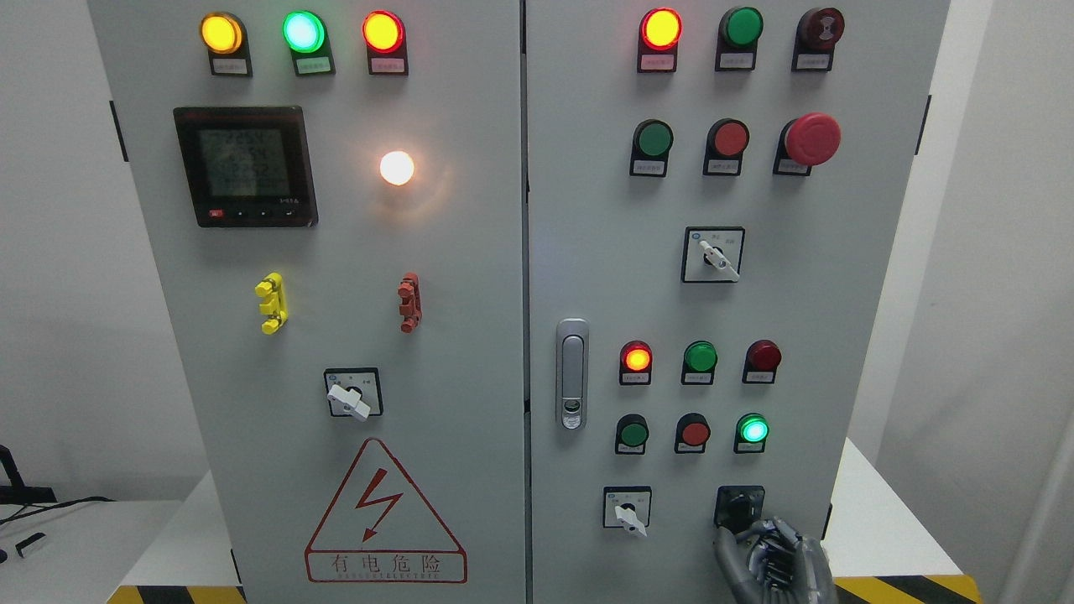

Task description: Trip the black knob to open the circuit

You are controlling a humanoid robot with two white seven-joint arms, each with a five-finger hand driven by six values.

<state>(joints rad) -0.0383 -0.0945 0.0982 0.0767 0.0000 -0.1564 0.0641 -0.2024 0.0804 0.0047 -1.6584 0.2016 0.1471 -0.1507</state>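
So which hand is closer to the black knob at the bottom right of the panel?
Right. The right hand is at the black knob, fingers reaching it from just below. The left hand is out of view.

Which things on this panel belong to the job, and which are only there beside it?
For the job:
- black knob, lower right of the right door
- right hand, just below the knob, fingertips at it

Not in the job:
- meter
- mushroom button
- door handle
- white selector switches, such as the one left of the knob
- warning sign
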